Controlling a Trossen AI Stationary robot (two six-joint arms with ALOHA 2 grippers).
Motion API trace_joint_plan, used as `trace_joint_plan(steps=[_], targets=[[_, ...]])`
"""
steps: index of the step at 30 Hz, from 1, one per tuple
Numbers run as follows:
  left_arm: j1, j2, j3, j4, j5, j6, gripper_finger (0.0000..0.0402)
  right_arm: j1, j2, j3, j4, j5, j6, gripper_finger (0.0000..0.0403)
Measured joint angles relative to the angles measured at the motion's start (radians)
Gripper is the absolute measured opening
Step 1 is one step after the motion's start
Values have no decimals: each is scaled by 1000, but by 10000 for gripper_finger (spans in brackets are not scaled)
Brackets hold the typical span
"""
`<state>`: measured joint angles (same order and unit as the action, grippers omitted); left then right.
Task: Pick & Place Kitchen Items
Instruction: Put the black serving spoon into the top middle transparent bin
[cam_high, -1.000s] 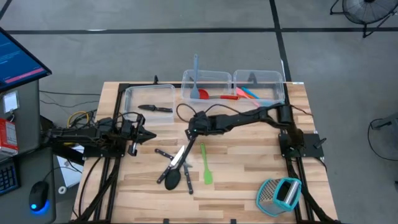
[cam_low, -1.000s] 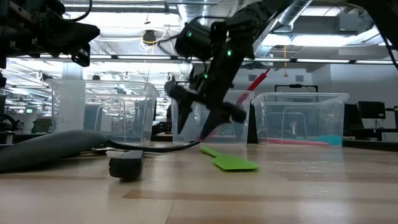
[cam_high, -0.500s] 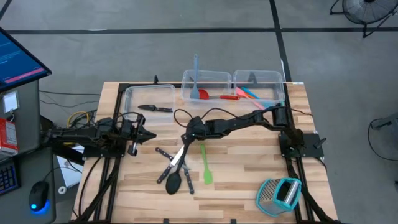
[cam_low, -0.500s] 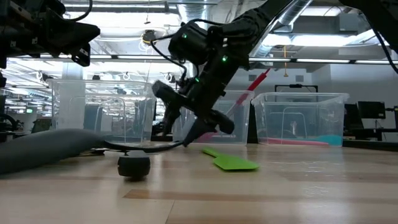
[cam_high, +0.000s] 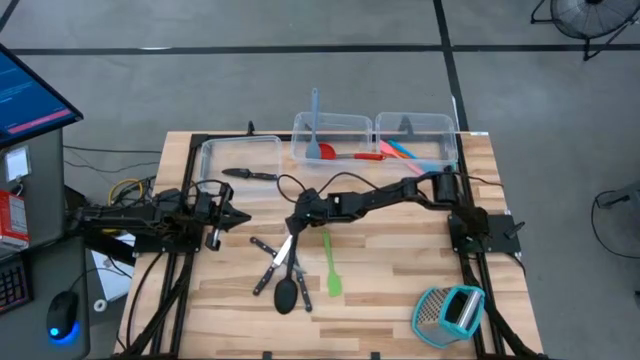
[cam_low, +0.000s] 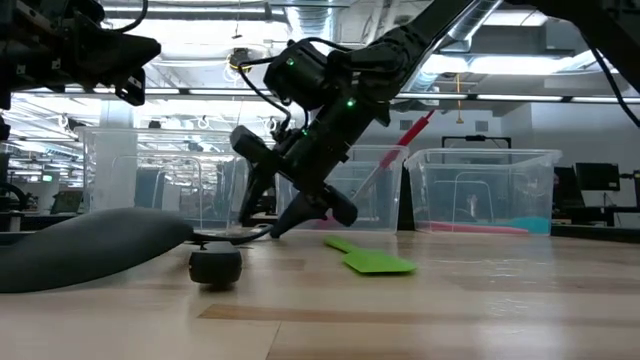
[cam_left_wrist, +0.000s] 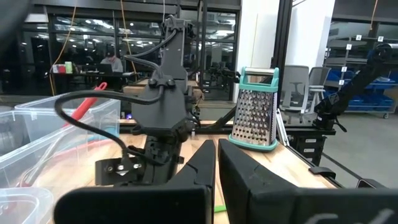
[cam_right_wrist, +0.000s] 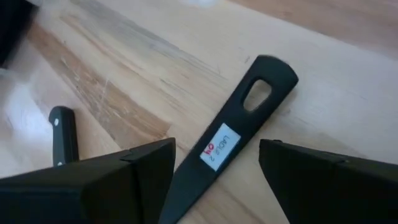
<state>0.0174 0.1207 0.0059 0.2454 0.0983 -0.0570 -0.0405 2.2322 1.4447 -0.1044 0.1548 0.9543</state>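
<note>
Two open right gripper (cam_right_wrist: 214, 171) jaws, black spoon (cam_right_wrist: 230, 140) bowl cut off

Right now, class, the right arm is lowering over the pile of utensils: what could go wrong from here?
1. The open right tool straddles the black spoon handle, but the knives lie crossed around it; closing may catch or drag one.
2. The green spatula lies just beside it and could get nudged.
3. The spoon's flat handle might slip when lifted.

Right gripper (cam_high: 291, 232): we reach frame centre, fingers spread, low.
Left gripper (cam_high: 240, 218): we wait mid-left, closed.
</note>
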Motion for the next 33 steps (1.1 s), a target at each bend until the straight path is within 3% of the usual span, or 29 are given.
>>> trace_joint_plan(steps=[25, 33], targets=[[0, 0, 0, 11, 0, 0, 2, -56, 17, 50, -4, 68, -90, 223], [0, 0, 0, 11, 0, 0, 2, -21, 19, 56, -34, 172, -98, 223]])
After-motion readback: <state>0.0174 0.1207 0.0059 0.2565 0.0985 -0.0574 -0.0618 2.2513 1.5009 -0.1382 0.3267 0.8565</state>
